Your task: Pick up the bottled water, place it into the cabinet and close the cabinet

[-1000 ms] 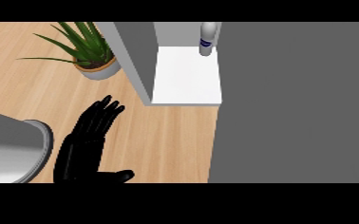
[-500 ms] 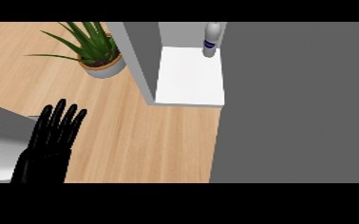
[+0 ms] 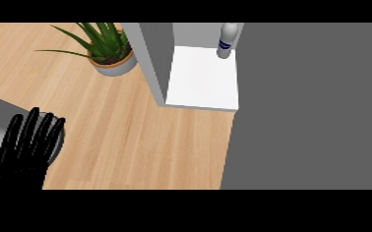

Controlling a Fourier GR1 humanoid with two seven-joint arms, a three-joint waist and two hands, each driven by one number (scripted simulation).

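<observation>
Shifted left and lower since the earlier frame: left hand [image 3: 29, 140], fingers straight and spread, holding nothing, at the view's lower left over a grey round object [image 3: 54, 128]. Bottle [image 3: 227, 40]: upright on the white shelf [image 3: 205, 81] at the cabinet's [image 3: 149, 54] back. Potted plant [image 3: 109, 54]: on the counter [image 3: 145, 142], just left of the cabinet.

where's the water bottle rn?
In the head view the bottled water stands upright at the back of the cabinet's white shelf, top centre-right, beside the grey door and right of the potted plant.
</observation>
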